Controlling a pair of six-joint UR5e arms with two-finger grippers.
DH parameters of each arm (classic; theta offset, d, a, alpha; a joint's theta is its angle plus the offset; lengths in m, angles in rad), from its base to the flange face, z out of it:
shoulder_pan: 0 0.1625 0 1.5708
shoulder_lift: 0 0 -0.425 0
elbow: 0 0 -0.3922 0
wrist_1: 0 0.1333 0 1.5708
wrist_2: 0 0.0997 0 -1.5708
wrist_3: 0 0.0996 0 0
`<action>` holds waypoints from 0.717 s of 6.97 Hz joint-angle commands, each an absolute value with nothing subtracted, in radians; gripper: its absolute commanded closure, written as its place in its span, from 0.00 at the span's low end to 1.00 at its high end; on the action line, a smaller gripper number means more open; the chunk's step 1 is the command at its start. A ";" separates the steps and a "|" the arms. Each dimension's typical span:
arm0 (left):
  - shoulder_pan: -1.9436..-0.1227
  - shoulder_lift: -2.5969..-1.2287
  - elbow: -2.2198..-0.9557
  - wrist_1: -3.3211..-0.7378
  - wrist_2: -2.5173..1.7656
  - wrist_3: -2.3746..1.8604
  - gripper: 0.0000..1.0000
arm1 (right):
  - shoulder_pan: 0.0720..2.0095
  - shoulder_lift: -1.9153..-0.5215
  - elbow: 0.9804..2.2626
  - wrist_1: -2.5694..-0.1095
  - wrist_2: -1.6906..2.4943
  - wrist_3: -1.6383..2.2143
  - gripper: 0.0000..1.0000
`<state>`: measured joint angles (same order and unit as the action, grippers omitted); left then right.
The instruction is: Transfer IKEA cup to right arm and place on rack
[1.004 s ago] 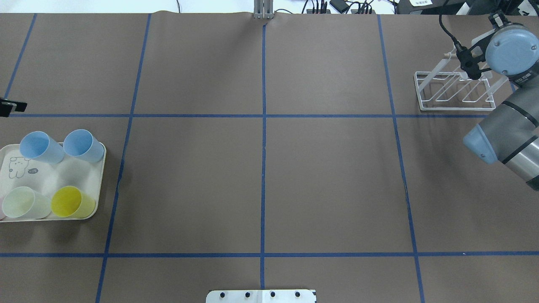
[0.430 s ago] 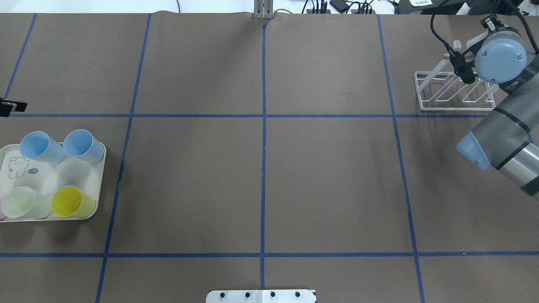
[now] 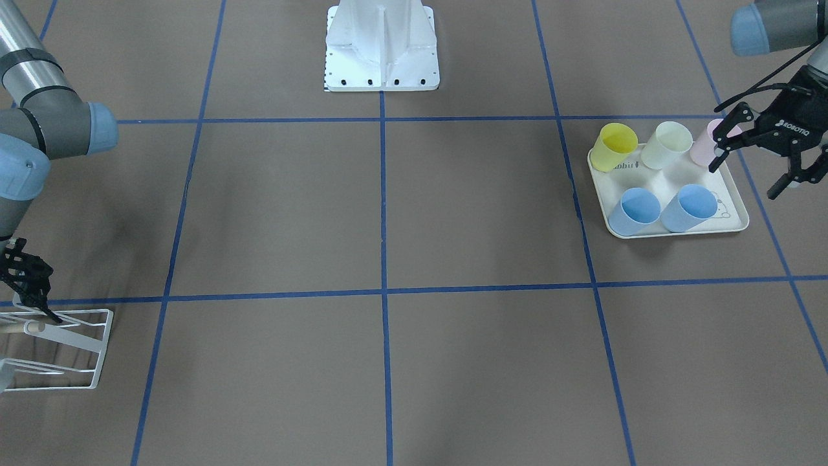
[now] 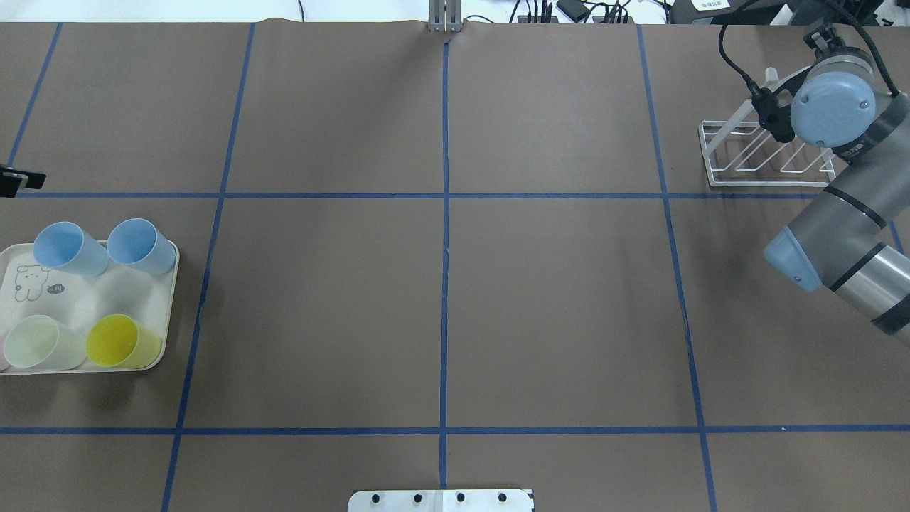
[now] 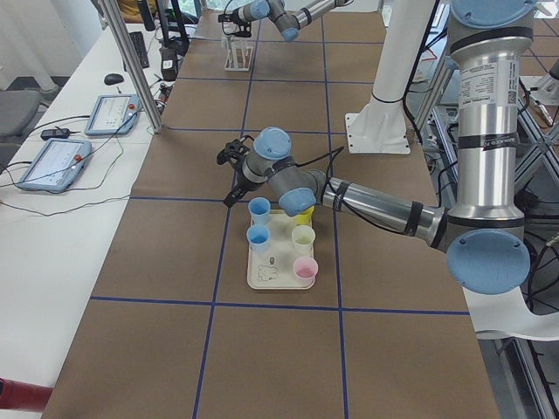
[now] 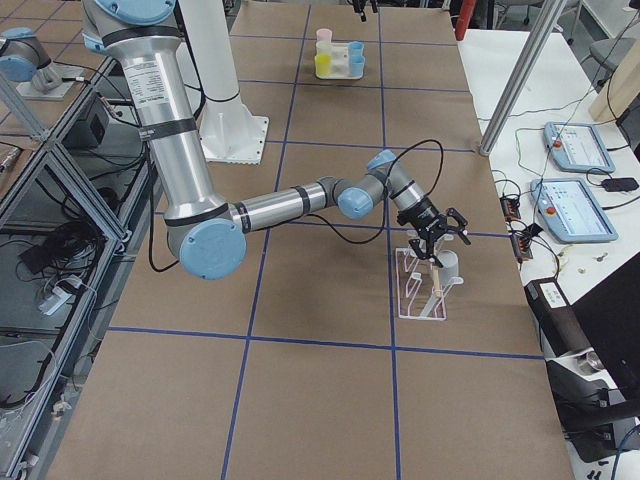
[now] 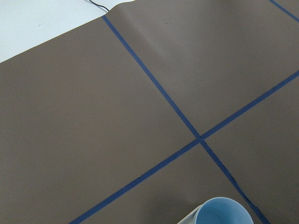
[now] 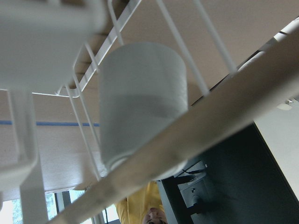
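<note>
Rack point(image 3: 55, 349) is seen at the front-facing view's lower left, with the right gripper point(image 3: 35, 301) spread open just over it; the left gripper point(image 3: 744, 181) is held released beside the pink cup point(image 3: 702, 145) on the tray point(image 3: 679, 231). In the right-side view, the white cup point(image 6: 447, 265) is seen resting at the rack's outer end, clear of the fingers. In the right wrist view, it is framed by wires and peg point(image 8: 224, 116).

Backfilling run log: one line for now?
right claw: open at white wire rack | pale plastic cup: on rack | left claw: open near cream rabbit-print tray
</note>
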<state>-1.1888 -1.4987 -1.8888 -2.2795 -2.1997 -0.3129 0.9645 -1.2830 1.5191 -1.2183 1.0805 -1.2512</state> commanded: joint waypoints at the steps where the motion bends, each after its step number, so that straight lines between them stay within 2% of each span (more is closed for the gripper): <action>1: -1.189 -1.499 -1.887 -2.279 -2.200 -0.313 0.00 | 0.968 -1.243 1.551 -1.223 1.106 -1.223 0.02; 5: -1.183 -1.484 -1.885 -2.283 -2.187 -0.313 0.00 | 0.971 -1.269 1.750 -1.223 1.499 -0.542 0.02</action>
<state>-1.1854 -1.4948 -1.8863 -2.2812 -2.1900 -0.3129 0.9721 -1.2634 1.6945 -1.2225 1.3889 -0.7832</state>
